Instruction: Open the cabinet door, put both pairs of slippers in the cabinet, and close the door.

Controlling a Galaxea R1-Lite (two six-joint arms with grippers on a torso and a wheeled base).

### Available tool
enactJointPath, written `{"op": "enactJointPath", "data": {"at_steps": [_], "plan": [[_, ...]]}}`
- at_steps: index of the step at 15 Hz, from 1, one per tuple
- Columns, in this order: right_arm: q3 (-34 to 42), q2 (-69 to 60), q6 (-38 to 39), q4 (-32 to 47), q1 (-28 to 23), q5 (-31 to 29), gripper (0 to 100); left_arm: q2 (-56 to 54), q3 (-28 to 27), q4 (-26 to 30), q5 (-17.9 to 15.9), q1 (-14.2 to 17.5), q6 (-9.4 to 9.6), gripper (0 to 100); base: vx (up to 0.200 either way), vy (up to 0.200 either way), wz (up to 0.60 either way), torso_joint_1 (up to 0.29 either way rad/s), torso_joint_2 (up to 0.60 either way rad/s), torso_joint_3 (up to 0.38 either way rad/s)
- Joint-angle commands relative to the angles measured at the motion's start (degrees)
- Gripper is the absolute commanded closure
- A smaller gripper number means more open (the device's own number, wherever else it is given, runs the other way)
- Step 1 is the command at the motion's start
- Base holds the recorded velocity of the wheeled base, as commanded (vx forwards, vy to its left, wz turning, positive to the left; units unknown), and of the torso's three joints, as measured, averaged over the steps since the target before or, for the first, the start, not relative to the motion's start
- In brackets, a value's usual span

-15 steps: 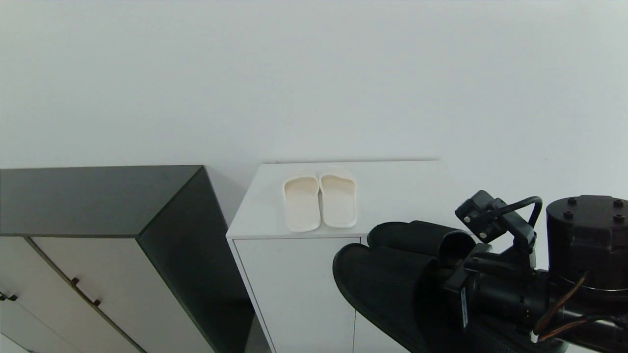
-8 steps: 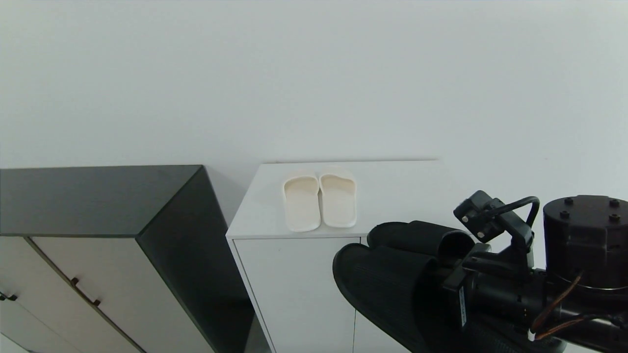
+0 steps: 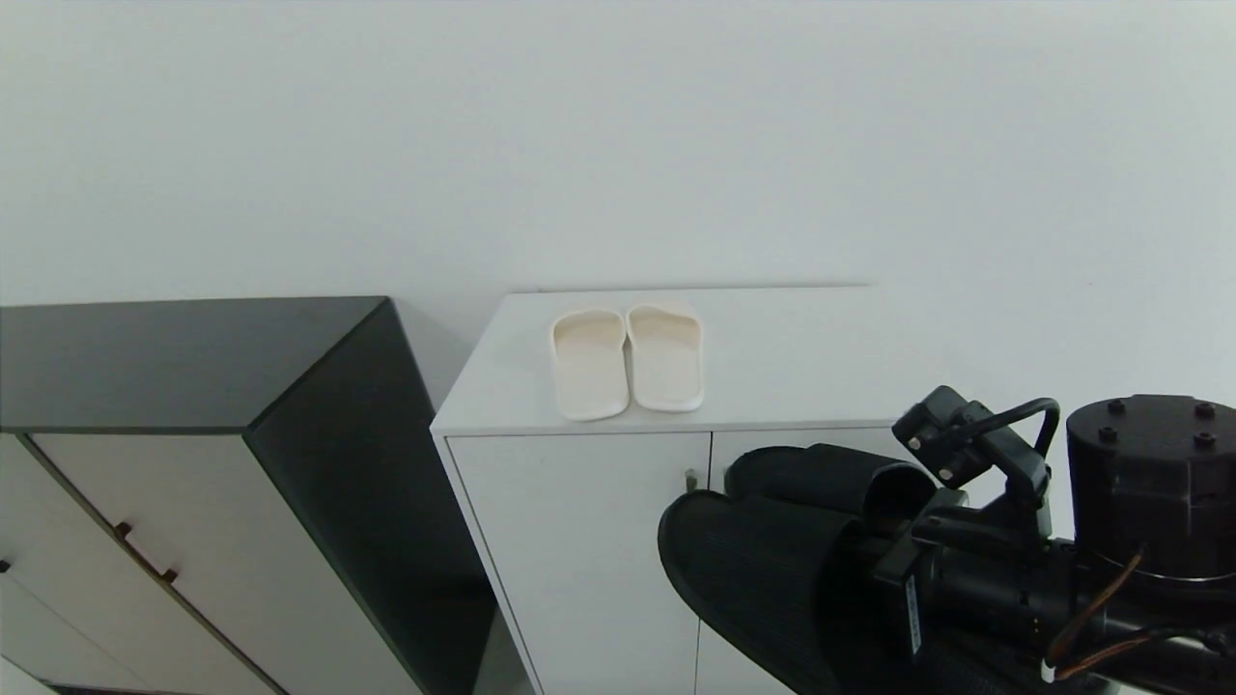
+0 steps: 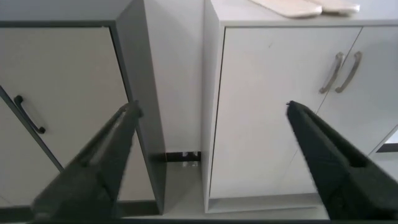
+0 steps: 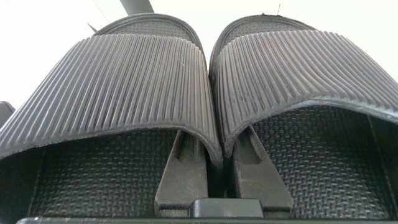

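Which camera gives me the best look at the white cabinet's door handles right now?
The left wrist view: both door handles show front-on, side by side, full length. The head view catches just a sliver of one handle beside the black slippers; the right wrist view looks onto those slippers' straps.

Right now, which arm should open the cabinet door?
Left. The left end effector is open and empty, facing the handles of the closed door; the right end effector is shut on the black slippers.
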Motion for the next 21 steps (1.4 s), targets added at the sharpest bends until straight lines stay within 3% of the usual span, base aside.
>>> {"op": "enactJointPath", "data": {"at_steps": [1,12,14,16,19,20,21], "plan": [[0.09,-0.06,-0.01,-0.05,0.06,0.04,100,-0.01,0.00,-0.06,0.02,0.01,0.01,0,0.000,0.000,0.00,-0.232,0.55,0.310],[1.76,-0.06,-0.01,-0.31,0.50,0.13,100,0.08,0.00,0.11,-0.33,0.01,0.45,0,0.000,0.000,0.00,-0.208,0.52,0.320],[1.94,-0.15,-0.01,-0.31,0.58,0.13,100,-0.01,0.00,0.20,-1.12,0.01,1.77,0,0.000,0.000,0.00,-0.161,0.49,0.320],[1.85,-0.15,-0.01,-0.31,0.76,0.04,100,0.52,0.00,0.20,-1.12,0.01,1.77,0,0.000,0.000,0.00,-0.161,0.49,0.327],[2.03,-0.15,-0.01,-0.31,0.93,0.04,100,5.09,-1.32,-0.68,-1.47,-0.34,5.37,0,0.000,0.000,0.00,-0.126,0.47,0.336],[2.11,-0.06,-0.01,-0.31,0.93,0.04,100,9.83,-6.42,-2.52,-3.67,-0.61,4.23,0,0.000,0.000,0.00,-0.115,0.45,0.330],[2.03,-0.15,-0.01,-0.40,0.93,0.04,100,16.43,-11.34,-3.93,-7.27,-1.22,0.62,0,0.000,0.000,0.00,-0.115,0.45,0.349]]}}
